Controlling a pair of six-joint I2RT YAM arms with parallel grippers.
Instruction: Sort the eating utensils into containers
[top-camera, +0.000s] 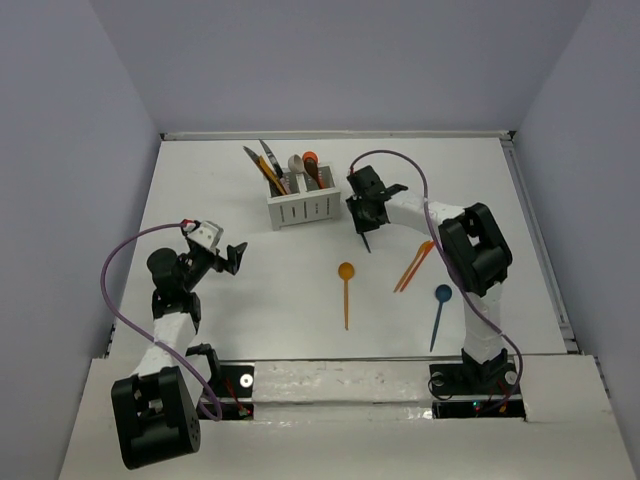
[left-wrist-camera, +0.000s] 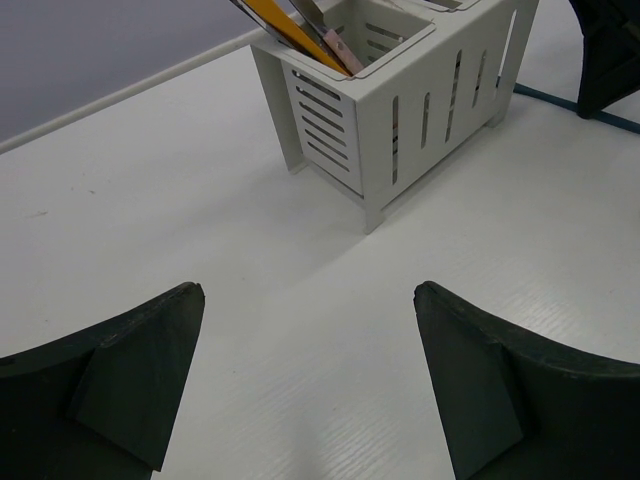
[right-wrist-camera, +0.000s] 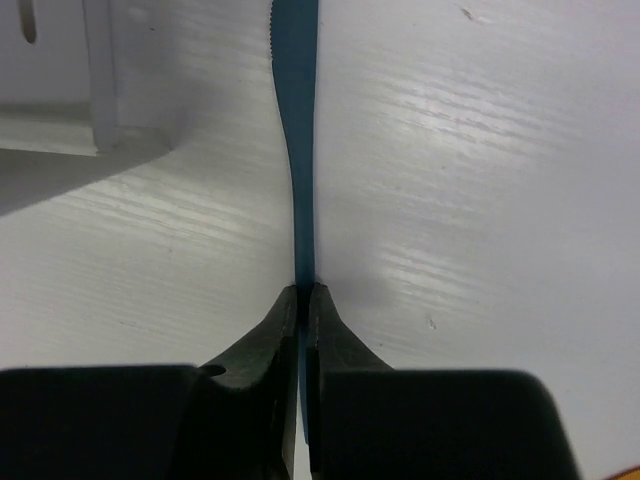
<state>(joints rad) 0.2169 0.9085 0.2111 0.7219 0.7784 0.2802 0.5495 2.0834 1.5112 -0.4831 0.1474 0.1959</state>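
The white two-compartment caddy (top-camera: 303, 207) stands at the back middle of the table with several utensils upright in it: knives, an orange one, a white spoon and an orange spoon. My right gripper (top-camera: 363, 213) hovers just right of the caddy. It is shut on a teal knife (right-wrist-camera: 297, 150), whose serrated blade points away from the fingers (right-wrist-camera: 270, 335). A corner of the caddy (right-wrist-camera: 100, 90) shows to the knife's left. My left gripper (top-camera: 232, 258) is open and empty over bare table, front left of the caddy (left-wrist-camera: 420, 90). Its fingers (left-wrist-camera: 130, 370) stand wide apart.
An orange spoon (top-camera: 346, 290), an orange fork (top-camera: 413, 265) and a dark blue spoon (top-camera: 440, 310) lie on the table in front of the right arm. Walls close in the table at the back and both sides.
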